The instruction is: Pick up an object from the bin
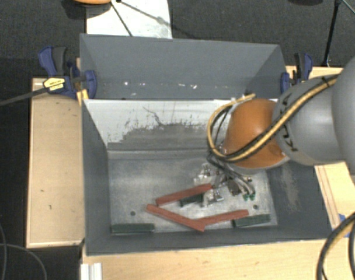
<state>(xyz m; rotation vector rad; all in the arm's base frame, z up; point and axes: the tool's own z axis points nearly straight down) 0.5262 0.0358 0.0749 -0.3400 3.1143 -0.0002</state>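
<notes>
My gripper (215,192) reaches down under the orange wrist cover to the bin floor, right of the middle. Its tips sit at the right end of a reddish-brown stick (180,197) that lies slanted on the floor. A small dark green piece (192,200) lies right beside the tips. Below them a second reddish-brown stick (174,217) and a third one (224,218) meet in a shallow V. Whether anything is between the fingers is hidden by the gripper's body.
A dark green bar (132,228) lies along the front wall at the left, and another dark green bar (251,220) at the front right. The arm and its cables cover the bin's right side.
</notes>
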